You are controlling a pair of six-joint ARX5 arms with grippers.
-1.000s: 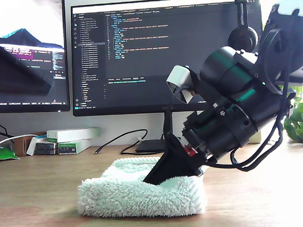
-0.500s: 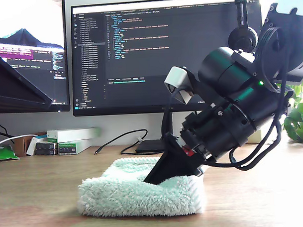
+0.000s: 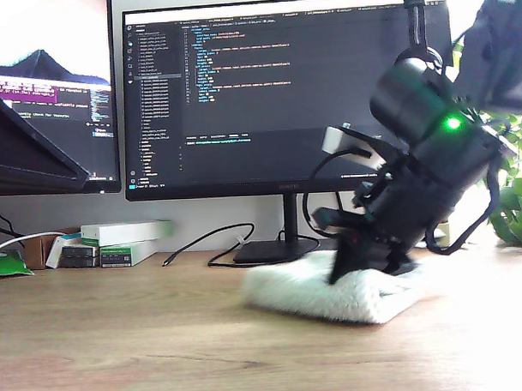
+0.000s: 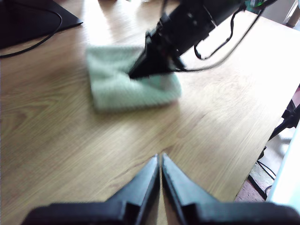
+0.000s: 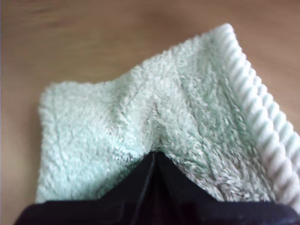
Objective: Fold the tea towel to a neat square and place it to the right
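Note:
The tea towel [image 3: 316,294] is a folded pale mint-green plush pad lying on the wooden desk, right of the middle in the exterior view. Its ribbed whitish hem [image 5: 262,126] runs along one edge. My second gripper [image 3: 343,274] comes down on it at a slant, jaws shut, pinching the plush at its fingertips [image 5: 153,158]. The towel bunches into a crease there. My first gripper [image 4: 160,161] hovers shut over bare desk, holding nothing, well short of the towel [image 4: 117,91]. It looks across at my second gripper [image 4: 134,73]. Motion blurs the towel and second arm.
Two monitors stand at the back; the larger one's stand base [image 3: 276,249] and a cable [image 3: 203,249] lie just behind the towel. Small boxes [image 3: 117,243] sit at the exterior view's left, a plant [image 3: 514,204] at its right. The desk edge [image 4: 255,154] is near.
My second gripper has dragged the towel from the middle of the desk toward the exterior view's right, and that arm now stands more upright. The dark shape at the exterior view's left shifted slightly.

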